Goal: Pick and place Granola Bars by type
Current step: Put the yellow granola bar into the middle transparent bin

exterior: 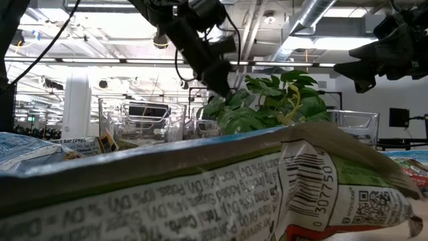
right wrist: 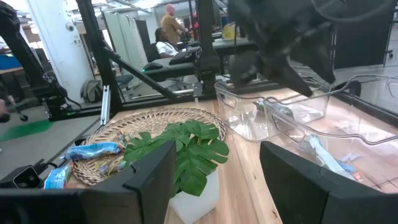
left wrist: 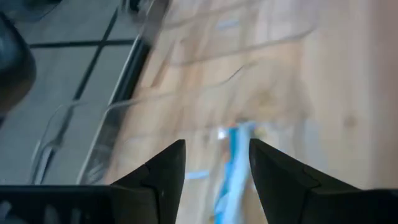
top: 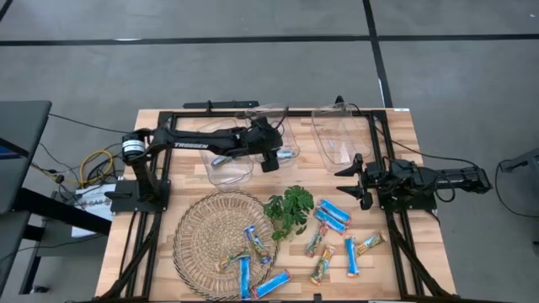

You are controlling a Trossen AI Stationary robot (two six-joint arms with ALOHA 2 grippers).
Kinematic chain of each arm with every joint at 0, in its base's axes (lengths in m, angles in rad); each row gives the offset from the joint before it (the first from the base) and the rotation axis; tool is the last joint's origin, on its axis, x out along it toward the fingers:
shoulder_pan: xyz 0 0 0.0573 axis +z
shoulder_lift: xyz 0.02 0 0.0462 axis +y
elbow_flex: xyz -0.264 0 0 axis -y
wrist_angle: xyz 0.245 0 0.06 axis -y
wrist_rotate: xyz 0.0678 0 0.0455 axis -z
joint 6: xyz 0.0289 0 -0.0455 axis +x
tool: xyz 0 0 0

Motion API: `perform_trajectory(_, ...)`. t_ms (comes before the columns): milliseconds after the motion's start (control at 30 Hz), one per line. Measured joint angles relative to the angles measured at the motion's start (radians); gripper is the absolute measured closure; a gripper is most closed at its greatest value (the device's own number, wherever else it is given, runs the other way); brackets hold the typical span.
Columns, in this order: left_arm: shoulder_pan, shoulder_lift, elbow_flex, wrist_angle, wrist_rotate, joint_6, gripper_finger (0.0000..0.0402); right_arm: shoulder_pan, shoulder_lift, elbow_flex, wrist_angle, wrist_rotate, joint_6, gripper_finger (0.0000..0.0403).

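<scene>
Granola bars in blue, blue-and-silver and tan wrappers lie in two groups: several on the round wicker tray [top: 210, 231], such as one blue bar [top: 271, 284], and several on the wood right of it, such as another blue bar [top: 333, 214]. My left gripper [top: 271, 164] [left wrist: 217, 144] hangs open over the clear bins at the table's far side. A blue bar [left wrist: 233, 163] lies below the gap between its fingers, apart from them. My right gripper [top: 347, 183] [right wrist: 217, 155] waits open at the table's right, pointing level toward the middle.
Three clear plastic bins [top: 229, 156] [top: 278, 126] [top: 337, 135] stand along the far side. A green leafy plant [top: 290, 206] in a white pot stands mid-table between tray and loose bars. A wrapper [exterior: 200, 194] lies right before the low camera. Black frame rails [top: 253, 112] border the table.
</scene>
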Motion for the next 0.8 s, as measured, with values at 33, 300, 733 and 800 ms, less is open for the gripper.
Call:
perform_trajectory(33, -0.007, -0.014, 0.000, -0.002, 0.017, -0.007, 0.0233, 0.000, 0.000, 0.000, 0.000, 0.000, 0.000, 0.0178)
perform_trajectory(300, -0.093, -0.168, -0.065, -0.007, 0.137, -0.074, 0.0241, 0.000, 0.000, 0.000, 0.000, 0.000, 0.000, 0.0178)
perform_trajectory(733, -0.384, -0.425, -0.374, 0.020, 0.179, -0.251, 0.0253, 0.000, 0.000, 0.000, 0.000, 0.000, 0.000, 0.0178)
perform_trajectory(800, -0.435, -0.425, -0.375, 0.004, 0.211, -0.264, 0.0253, 0.000, 0.000, 0.000, 0.000, 0.000, 0.000, 0.0178)
